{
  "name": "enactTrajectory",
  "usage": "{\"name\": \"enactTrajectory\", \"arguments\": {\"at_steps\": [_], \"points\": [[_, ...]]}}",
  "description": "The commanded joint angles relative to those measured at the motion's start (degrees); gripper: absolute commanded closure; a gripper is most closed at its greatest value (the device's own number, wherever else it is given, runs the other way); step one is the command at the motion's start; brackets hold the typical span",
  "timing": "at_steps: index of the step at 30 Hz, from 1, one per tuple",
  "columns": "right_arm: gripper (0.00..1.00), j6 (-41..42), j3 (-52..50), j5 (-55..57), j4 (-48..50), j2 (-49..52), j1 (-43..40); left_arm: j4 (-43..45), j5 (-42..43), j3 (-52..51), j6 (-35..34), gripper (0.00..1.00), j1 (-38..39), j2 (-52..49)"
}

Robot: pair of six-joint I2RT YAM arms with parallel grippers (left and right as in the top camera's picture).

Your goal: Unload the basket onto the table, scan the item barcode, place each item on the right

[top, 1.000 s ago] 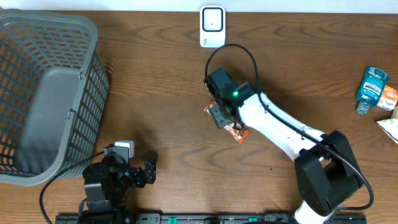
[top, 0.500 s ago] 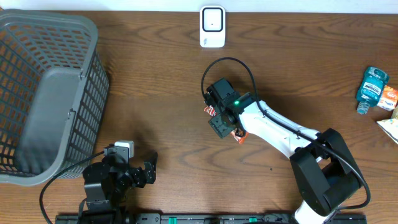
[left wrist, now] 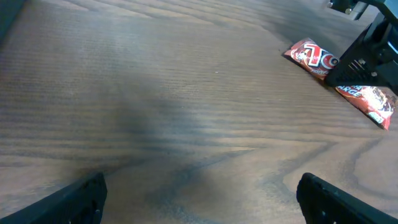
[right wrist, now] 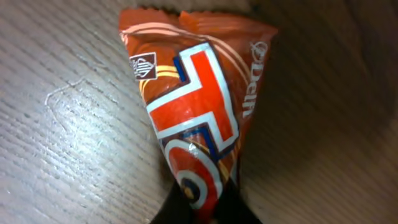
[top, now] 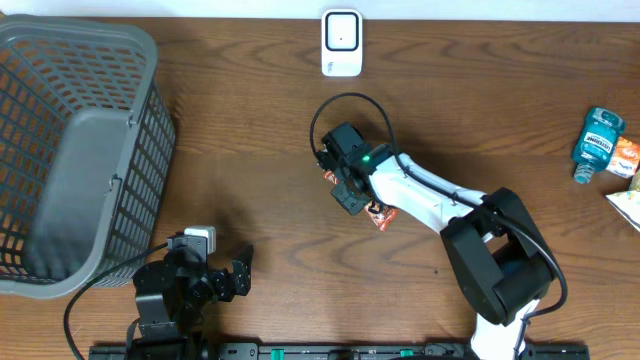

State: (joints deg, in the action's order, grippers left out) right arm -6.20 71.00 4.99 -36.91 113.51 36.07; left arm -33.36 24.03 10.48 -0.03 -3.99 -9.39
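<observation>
The right hand (top: 349, 192) has just snapped shut, pinching the snack packet (right wrist: 198, 118) around its middle; the grasp looks made, so lifting toward the white scanner (top: 341, 42) can follow; the packet, glossy orange-red with white lettering, lies on the desk (top: 250, 120) beneath the hand; the left hand (left wrist: 200, 199) gapes wide, empty.

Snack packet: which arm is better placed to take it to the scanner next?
Right. The right tool is shut on the red snack packet mid-table, with the white scanner at the far edge beyond it. The left tool sits open near the front edge, apart from the packet.
</observation>
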Motion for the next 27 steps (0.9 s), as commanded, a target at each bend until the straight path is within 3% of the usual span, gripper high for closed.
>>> {"name": "enactTrajectory", "arguments": {"at_steps": [1,5,9,12,21,24,27], "points": [[0.99,3.0,-3.6,-1.7,-4.9,7.0,-0.4,-0.1,0.1,0.1,-0.1,0.02,-0.2,0.0],[0.99,1.9,3.9,-21.5,-17.2,4.7,-2.5,-0.1,0.1,0.1,-0.1,0.02,-0.2,0.0],[0.99,-13.3,12.4,-54.0,-32.2,3.3,-6.3,-0.1,0.1,0.1,-0.1,0.02,-0.2,0.0],[0.99,-21.9,14.4,-69.1,-39.8,2.9,-8.5,-0.1,0.1,0.1,-0.1,0.02,-0.2,0.0],[0.97,-22.4,14.3,-93.9,-59.1,2.9,-11.1,-0.1,0.1,0.1,-0.1,0.02,-0.2,0.0],[0.98,-14.1,14.3,-94.5,-60.6,2.8,-11.1,-0.1,0.1,0.1,0.0,0.02,-0.2,0.0],[0.99,-13.4,14.3,-94.5,-60.6,2.8,-11.1,-0.1,0.1,0.1,-0.1,0.02,-0.2,0.0]]}}
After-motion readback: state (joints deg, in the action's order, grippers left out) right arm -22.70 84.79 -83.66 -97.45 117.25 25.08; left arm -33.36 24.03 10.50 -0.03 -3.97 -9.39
